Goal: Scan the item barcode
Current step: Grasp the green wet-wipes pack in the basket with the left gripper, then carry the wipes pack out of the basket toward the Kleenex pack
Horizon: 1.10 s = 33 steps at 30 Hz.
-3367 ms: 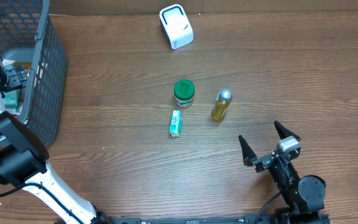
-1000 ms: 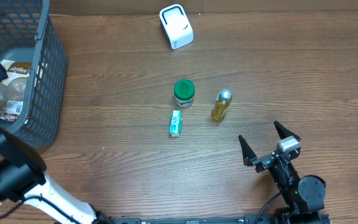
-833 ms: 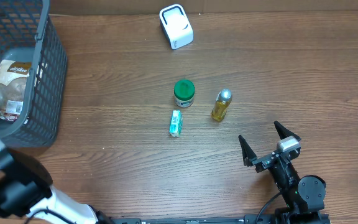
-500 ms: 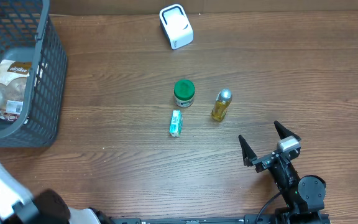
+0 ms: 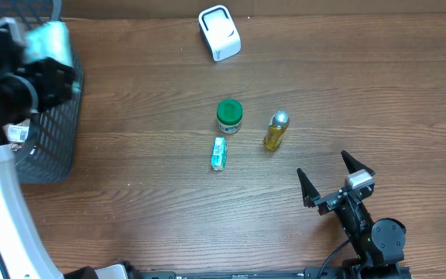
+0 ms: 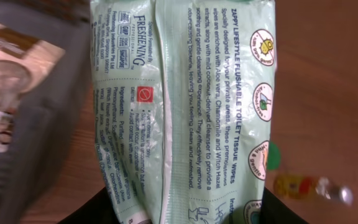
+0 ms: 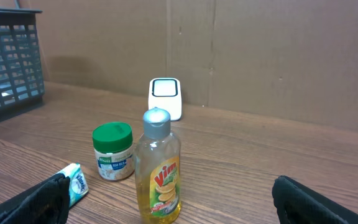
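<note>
The left hand [image 6: 185, 211] is gripping a pale green soft pack of toilet wipes [image 6: 204, 106], hanging over the dark grey mesh basket's [image 5: 56, 139] edge. The right hand [image 5: 325, 177] is sitting wide open, with a yellow dish-soap bottle [image 7: 158, 168] and a white box-shaped scanner [image 7: 165, 98] standing beyond it.

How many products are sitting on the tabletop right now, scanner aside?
3: green-lidded jar mid-table, yellow bottle to its right, small teal packet lying in front of the jar. The left pincer holds a wipes pack; the basket may hide more.
</note>
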{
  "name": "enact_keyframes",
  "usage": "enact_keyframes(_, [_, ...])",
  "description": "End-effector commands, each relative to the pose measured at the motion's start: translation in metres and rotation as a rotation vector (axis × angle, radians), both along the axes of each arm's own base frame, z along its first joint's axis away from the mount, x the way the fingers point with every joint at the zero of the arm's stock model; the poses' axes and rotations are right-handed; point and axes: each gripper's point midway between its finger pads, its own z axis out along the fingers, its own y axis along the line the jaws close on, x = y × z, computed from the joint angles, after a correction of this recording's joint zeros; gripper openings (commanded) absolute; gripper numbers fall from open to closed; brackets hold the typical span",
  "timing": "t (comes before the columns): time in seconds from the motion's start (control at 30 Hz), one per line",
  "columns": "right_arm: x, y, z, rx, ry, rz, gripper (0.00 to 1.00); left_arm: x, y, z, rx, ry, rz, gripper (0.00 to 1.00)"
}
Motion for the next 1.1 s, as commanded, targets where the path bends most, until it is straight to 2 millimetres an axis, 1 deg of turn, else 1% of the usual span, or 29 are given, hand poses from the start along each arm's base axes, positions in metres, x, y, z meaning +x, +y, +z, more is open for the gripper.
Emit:
enact_keyframes(0.0, [0.001,-0.002,-0.002,-0.003,-0.007,-0.014,1.00,0.002,-0.039,-0.022,-0.016,0.069,-0.114,0.47])
enact_keyframes(0.07, [0.001,-0.002,-0.002,-0.003,-0.006,-0.014,1.00,-0.001,-0.059,-0.038,-0.016,0.115,-0.169,0.47])
enact_keyframes(0.13, [0.001,-0.002,-0.002,-0.003,-0.006,-0.014,1.00,-0.004,-0.074,-0.056,-0.001,0.168,-0.207,0.46])
enact_keyframes(0.3, [0.001,-0.002,-0.002,-0.003,-0.007,-0.014,1.00,-0.013,-0.100,-0.107,0.065,0.299,-0.239,0.46])
enact_keyframes(0.37, [0.001,-0.002,-0.002,-0.003,-0.007,-0.014,1.00,-0.016,-0.113,-0.129,0.076,0.336,-0.259,0.46])
enact_keyframes(0.5, [0.001,-0.002,-0.002,-0.003,-0.006,-0.014,1.00,-0.022,-0.133,-0.169,0.088,0.390,-0.286,0.46])
enact_keyframes(0.63, [0.001,-0.002,-0.002,-0.003,-0.007,-0.014,1.00,-0.030,-0.142,-0.210,0.095,0.433,-0.272,0.45])
enact_keyframes(0.77, [0.001,-0.002,-0.002,-0.003,-0.006,-0.014,1.00,-0.038,-0.147,-0.245,0.117,0.455,-0.265,0.45])
enact_keyframes(0.87, [0.001,-0.002,-0.002,-0.003,-0.007,-0.014,1.00,-0.042,-0.150,-0.266,0.133,0.455,-0.258,0.45])
enact_keyframes(1.07, [0.001,-0.002,-0.002,-0.003,-0.007,-0.014,1.00,-0.048,-0.160,-0.294,0.141,0.429,-0.294,0.45])
